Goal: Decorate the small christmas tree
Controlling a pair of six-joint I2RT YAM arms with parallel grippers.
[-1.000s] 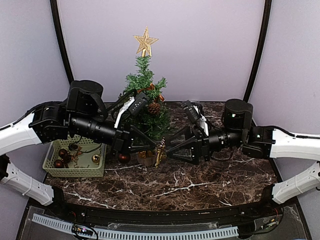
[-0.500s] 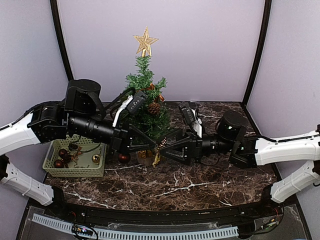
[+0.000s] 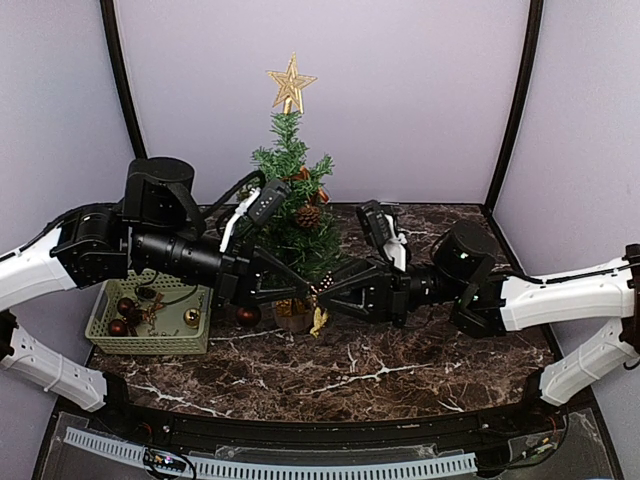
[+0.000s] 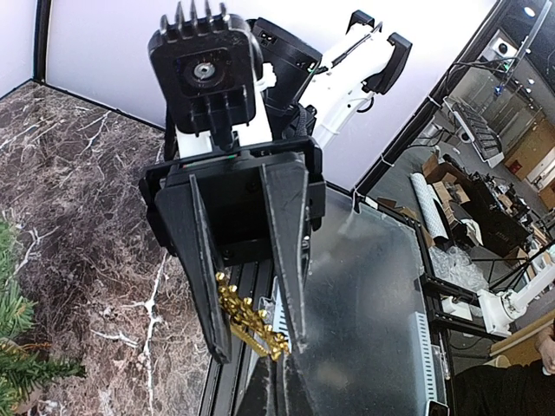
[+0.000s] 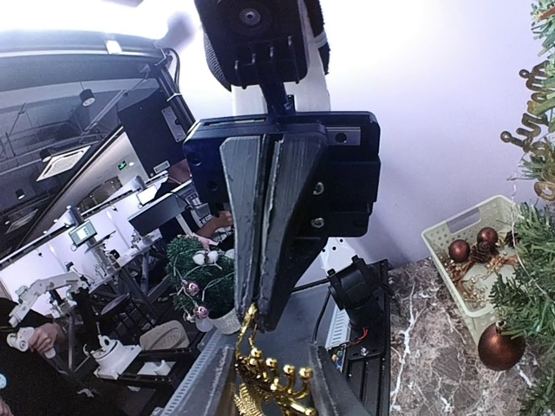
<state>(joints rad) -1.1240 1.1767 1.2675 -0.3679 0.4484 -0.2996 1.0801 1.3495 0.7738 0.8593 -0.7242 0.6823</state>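
The small christmas tree's lower trunk is largely hidden from above; the gold ornament runs off the right wrist view's bottom edge.

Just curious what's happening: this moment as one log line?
left gripper: shut on gold ornament | right gripper: closing on gold ornament | location: in front of small christmas tree

Lilac walls back a dark marble tabletop (white-veined); perhaps an office beyond.

**Bristle, Gloss and Glitter**

The small christmas tree is matt, bristly fir. On top of it sits a glittery gold star. At its foot is a shiny metallic gold ornament. To its left stands a matt pale-green plastic basket. Under it lies a polished marble-look table.
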